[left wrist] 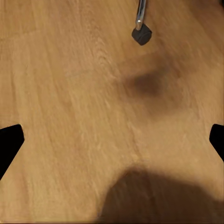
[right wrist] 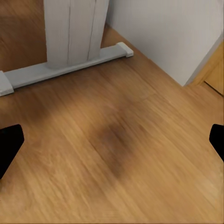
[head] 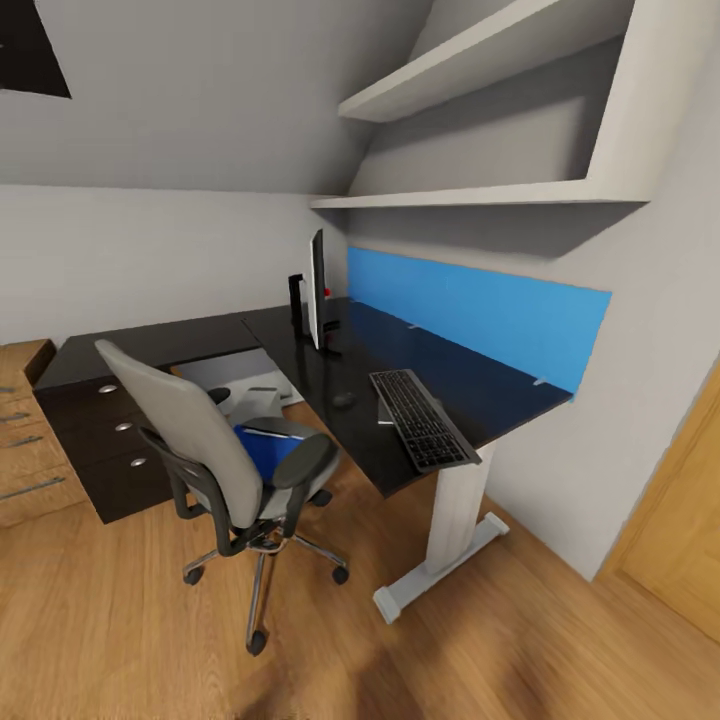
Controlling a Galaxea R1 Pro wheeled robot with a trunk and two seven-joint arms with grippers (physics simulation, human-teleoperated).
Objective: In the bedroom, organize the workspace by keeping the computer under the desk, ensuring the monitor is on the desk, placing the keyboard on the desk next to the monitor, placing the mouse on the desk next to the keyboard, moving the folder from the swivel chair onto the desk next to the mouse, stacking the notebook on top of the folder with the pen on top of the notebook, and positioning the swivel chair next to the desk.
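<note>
Warm wooden flooring point(head: 120, 640) spread beneath a sloped white ceiling and two white wall shelves point(head: 480, 195) where the L-shaped glossy black table point(head: 460, 385) on white legs, backed by a bright blue panel point(head: 480, 310), stood in the corner. On the table, the wide flat black monitor point(head: 317, 288) on its thin stand was seen edge-on near the inner corner, a small red dot at its lower edge. A slim silver-grey keyboard with dark keys point(head: 420, 420) lay near the table's front end, one corner reaching just past the edge, and the small black rounded mouse point(head: 344, 399) sat between keyboard and monitor, apart from both. A grey padded swivel chair with black armrests and a chrome star base point(head: 225, 465) stood just beside the table, its back to the camera; the thick bright blue folder point(head: 268, 452) rested on its seat with a thin white pen point(head: 262, 433) on top. A light grey box, apparently the computer tower point(head: 258, 385), showed under the table behind the chair. A black three-knob drawer unit point(head: 110, 440) adjoined a wooden chest of drawers point(head: 25, 450). In the left wrist view, the left end effector point(left wrist: 112, 140) hung released over bare floor near a chair castor point(left wrist: 141, 35); in the right wrist view, the right end effector point(right wrist: 112, 140) was likewise spread wide above the floor by the table's white foot point(right wrist: 60, 67).
</note>
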